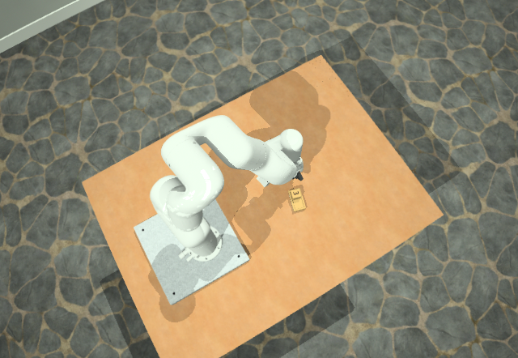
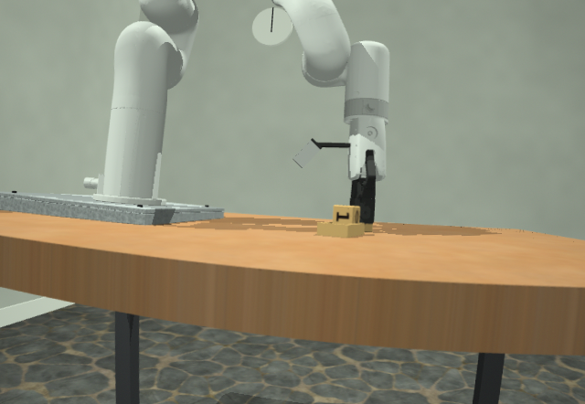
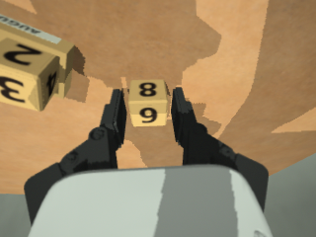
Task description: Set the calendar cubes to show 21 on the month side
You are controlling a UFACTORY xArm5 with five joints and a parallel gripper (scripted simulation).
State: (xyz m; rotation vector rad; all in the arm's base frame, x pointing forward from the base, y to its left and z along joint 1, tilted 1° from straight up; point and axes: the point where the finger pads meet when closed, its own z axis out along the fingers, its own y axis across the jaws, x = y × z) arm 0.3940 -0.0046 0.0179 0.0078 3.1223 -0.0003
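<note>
The tray (image 1: pixel 299 208) (image 2: pixel 339 230) (image 3: pixel 47 36) stands on the table, its month label partly in the wrist view. One cube (image 1: pixel 295 193) (image 2: pixel 345 214) (image 3: pixel 22 55) stands in the tray's end nearer my gripper, with a 3 on top and a 2 on the month side; the other end is empty. A second cube (image 2: pixel 368 228) (image 3: pixel 148 103) stands on the table beside the tray, showing an 8 and a 6 or 9. My gripper (image 1: pixel 299 176) (image 2: pixel 363 222) (image 3: pixel 148 100) is half open and low, its fingers on either side of this second cube, with gaps showing on both sides.
The robot's base plate (image 1: pixel 167 262) (image 2: pixel 70 207) lies on the table (image 1: pixel 355 228) (image 2: pixel 283 249), away from the tray. The tray and its cube are close beside the gripper, at the left of the wrist view. The arm's shadow falls around the second cube.
</note>
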